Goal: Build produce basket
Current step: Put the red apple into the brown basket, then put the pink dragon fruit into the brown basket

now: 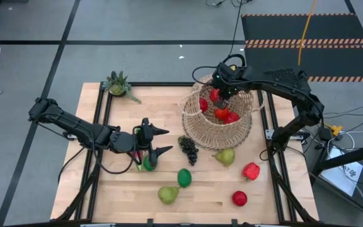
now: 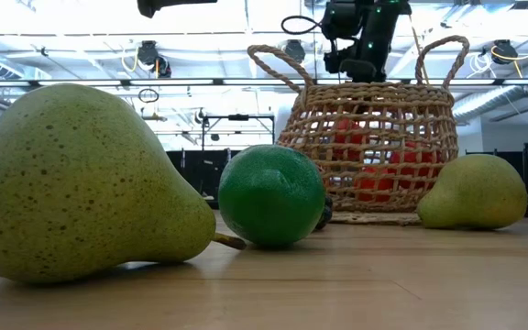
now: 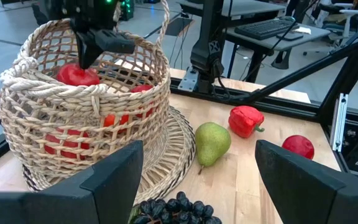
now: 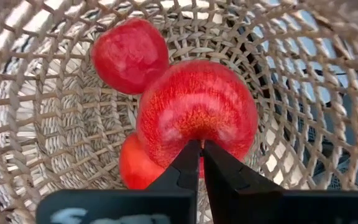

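The tan wicker basket (image 1: 197, 123) stands at the table's far right with red fruits (image 1: 227, 116) inside. My right gripper (image 4: 201, 144) is above its mouth, shut on a red apple (image 4: 197, 106). My left gripper (image 1: 165, 141) hovers open over the table's left middle, pointing toward the basket, with nothing between its fingers (image 3: 114, 180). The dark grapes (image 1: 188, 149) lie just in front of it. A pear (image 1: 225, 156), a lime (image 1: 184, 177), a second pear (image 1: 167, 194), a red pepper (image 1: 251, 171) and a red apple (image 1: 239, 198) lie on the table. My right gripper pinches the apple at its top, in the stem hollow (image 4: 199, 134), between its two fingertips; the fingertips hide the stem itself. The fingers come from above, slanting down. The apple hangs below them at the basket's rim (image 3: 76, 74), above the other red fruits.
A small spiky potted plant (image 1: 118, 84) stands at the far left corner. A green piece (image 1: 149, 162) lies under my left gripper. Black frame rails (image 1: 273, 145) run along the table's sides. Bare wood lies at the near left.
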`<state>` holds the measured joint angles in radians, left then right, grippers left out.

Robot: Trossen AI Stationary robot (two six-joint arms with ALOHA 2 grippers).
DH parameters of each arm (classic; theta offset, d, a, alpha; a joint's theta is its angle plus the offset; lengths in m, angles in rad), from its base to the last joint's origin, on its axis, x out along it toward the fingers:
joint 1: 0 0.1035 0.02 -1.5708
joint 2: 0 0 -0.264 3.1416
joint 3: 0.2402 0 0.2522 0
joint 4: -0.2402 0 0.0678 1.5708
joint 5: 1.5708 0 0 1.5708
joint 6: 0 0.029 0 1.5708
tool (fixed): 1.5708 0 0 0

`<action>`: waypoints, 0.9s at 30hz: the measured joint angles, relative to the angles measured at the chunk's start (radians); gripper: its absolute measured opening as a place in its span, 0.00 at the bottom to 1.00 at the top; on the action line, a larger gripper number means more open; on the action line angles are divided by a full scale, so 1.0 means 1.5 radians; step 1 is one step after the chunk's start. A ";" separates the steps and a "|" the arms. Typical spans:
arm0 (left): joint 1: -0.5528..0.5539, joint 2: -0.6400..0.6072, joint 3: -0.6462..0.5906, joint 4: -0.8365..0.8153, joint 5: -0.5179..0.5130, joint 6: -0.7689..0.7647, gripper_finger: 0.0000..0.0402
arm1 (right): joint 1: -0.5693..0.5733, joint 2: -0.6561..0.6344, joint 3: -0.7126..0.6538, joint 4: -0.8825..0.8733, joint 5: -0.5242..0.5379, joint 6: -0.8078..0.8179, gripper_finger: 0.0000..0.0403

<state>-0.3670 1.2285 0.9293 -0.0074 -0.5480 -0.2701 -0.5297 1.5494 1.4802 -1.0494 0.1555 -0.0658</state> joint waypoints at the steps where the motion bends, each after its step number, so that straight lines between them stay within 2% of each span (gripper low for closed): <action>1: 0.000 0.000 0.000 0.000 0.000 0.000 0.76 | 0.000 0.000 -0.004 0.001 0.001 0.000 0.03; 10: 0.000 0.000 0.000 0.000 0.000 0.001 0.76 | 0.001 -0.004 -0.010 0.009 0.053 0.001 0.30; 15: 0.000 0.000 0.000 0.000 0.000 0.003 0.76 | 0.023 -0.025 -0.010 0.008 0.050 0.019 0.42; 21: 0.000 0.000 0.000 0.000 0.000 0.004 0.76 | 0.087 -0.100 -0.010 0.003 0.033 0.068 0.45; 27: 0.000 0.000 0.000 -0.003 0.000 0.016 0.76 | 0.220 -0.208 -0.010 0.000 0.034 0.150 0.44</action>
<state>-0.3672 1.2289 0.9294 -0.0115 -0.5484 -0.2465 -0.1992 1.2378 1.4651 -1.0498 0.2070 0.1585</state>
